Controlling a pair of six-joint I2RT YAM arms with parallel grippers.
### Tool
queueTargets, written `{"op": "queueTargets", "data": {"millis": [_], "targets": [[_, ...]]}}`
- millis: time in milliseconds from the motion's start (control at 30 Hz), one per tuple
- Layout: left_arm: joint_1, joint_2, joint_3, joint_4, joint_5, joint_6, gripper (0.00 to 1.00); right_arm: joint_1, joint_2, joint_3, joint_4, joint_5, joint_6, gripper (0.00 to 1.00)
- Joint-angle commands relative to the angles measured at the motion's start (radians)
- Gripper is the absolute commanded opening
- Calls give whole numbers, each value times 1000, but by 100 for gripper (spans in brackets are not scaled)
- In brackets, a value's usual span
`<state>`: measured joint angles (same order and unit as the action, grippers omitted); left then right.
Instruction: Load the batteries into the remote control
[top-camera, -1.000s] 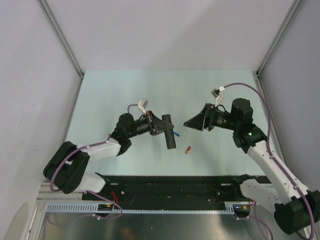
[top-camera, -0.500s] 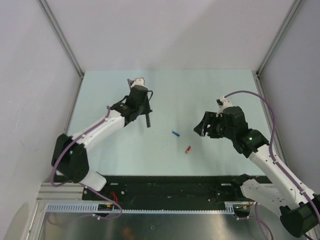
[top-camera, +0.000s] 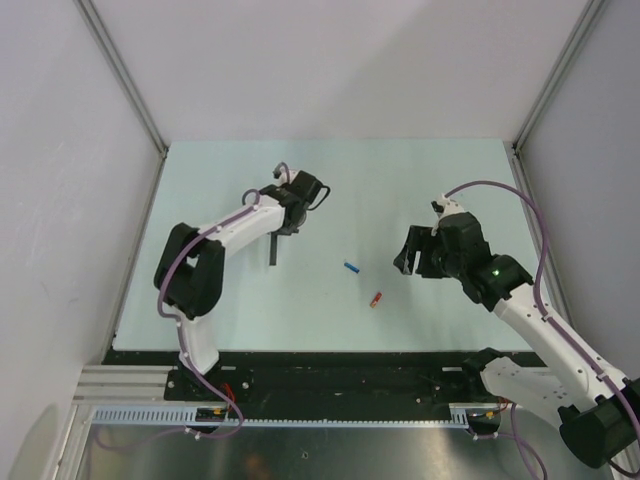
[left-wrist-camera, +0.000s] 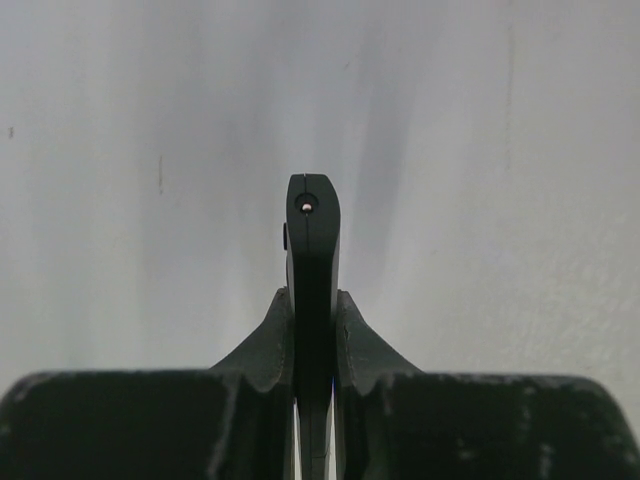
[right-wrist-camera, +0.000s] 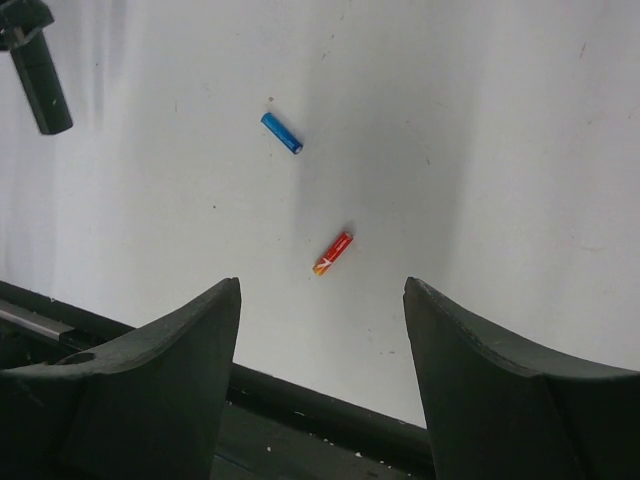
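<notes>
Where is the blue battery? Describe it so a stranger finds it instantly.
Start near the middle of the pale green table. Two tiny cylinders lie there, apart. The blue battery is the farther one; its red-orange neighbour lies nearer the arm bases.

Left end effector (left-wrist-camera: 313, 305) clenched, right (right-wrist-camera: 322, 290) splayed

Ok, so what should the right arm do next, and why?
Probably lower the right gripper onto the red-orange battery. Its jaws are open and that battery lies loose on the table, roughly centred ahead of them, nearer than the blue battery. The left gripper is shut on the remote control, so a battery is what's missing.
</notes>
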<state>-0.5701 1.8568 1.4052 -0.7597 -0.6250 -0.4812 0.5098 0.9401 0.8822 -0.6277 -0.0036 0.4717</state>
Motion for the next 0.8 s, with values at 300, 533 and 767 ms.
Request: {"op": "queueTargets", "data": {"millis": [300, 533, 767], "targets": [[-22, 229, 169, 10, 136, -37, 23, 6, -41, 44, -40, 27, -22, 72], [-27, 141, 133, 40, 150, -22, 47, 3, -38, 44, -47, 33, -22, 73], [-28, -135, 132, 49, 153, 7, 67, -2, -41, 44, -52, 40, -31, 73]]}}
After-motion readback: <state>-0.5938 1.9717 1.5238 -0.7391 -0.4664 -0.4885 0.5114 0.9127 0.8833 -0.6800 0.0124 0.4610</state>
